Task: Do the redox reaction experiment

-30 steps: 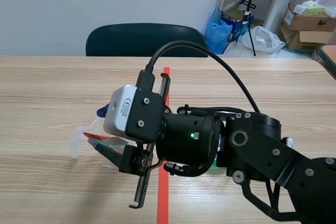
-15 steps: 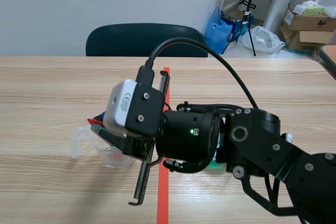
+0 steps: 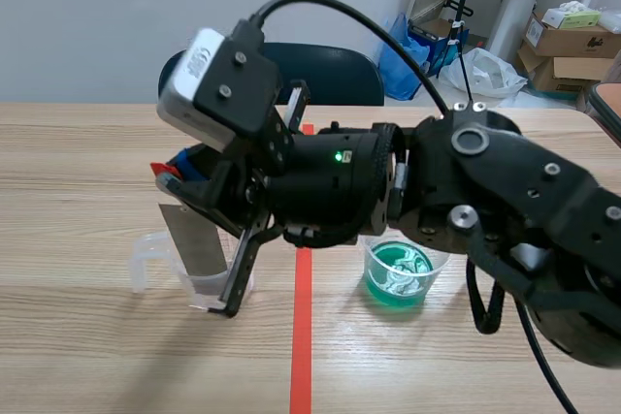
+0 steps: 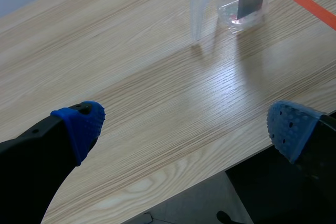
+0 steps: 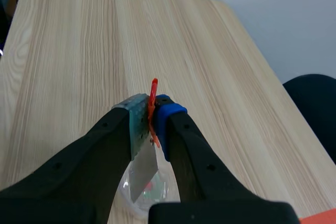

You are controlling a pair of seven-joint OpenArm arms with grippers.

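Note:
My right gripper (image 3: pixel 180 177) reaches in from the right, past the tape line, and is shut on the red-tipped upper end of a grey metal strip (image 3: pixel 197 243). The strip hangs upright with its lower end inside a clear plastic beaker (image 3: pixel 153 264). In the right wrist view the red tip (image 5: pixel 153 100) is pinched between the pads of the right gripper (image 5: pixel 150 113), with the metal strip (image 5: pixel 144 174) dropping into the beaker (image 5: pixel 155 194). A cup of green liquid (image 3: pixel 399 272) stands right of the tape. My left gripper (image 4: pixel 184 124) is open, low over bare table, short of the beaker (image 4: pixel 233 4).
An orange-red tape line (image 3: pixel 302 336) runs down the table's middle. A dark chair (image 3: pixel 330 70) stands behind the far edge. Boxes and bags sit on the floor at the back right. The table's near edge lies under my left gripper.
My right arm has risen and turned. The strip has gone from lying low at the beaker to hanging upright in it. The green cup has come more into sight.

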